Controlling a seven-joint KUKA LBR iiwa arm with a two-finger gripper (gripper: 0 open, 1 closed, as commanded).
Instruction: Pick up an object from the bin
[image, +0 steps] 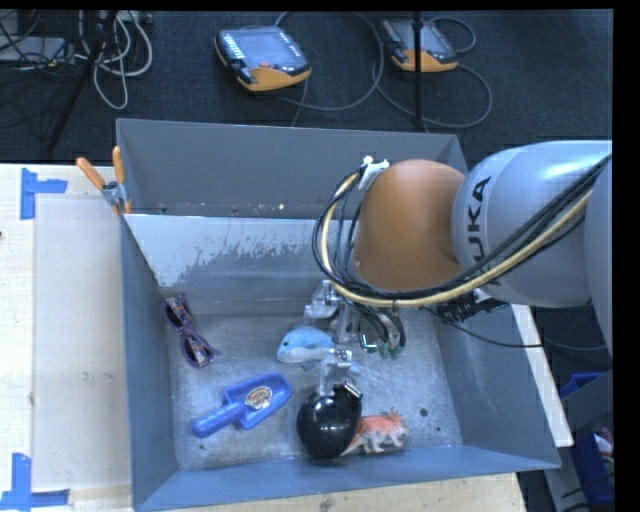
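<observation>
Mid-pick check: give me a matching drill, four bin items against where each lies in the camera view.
Things:
1. purple sunglasses
2. blue scoop
3. black ball
4. orange dinosaur

Places:
a. front right
b. far left, further back than the rest
c. front middle
d. front left

Pairs: 1-b; 2-d; 3-c; 4-a

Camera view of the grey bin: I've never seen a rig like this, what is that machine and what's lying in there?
One camera looks down into a grey metal bin. The big grey robot arm with an orange cover reaches in from the right. Its gripper hangs low between a pale blue fish-shaped toy and a shiny black ball. An orange toy animal, a blue plastic scoop and purple sunglasses also lie there. Whether it holds anything, I cannot tell.
</observation>
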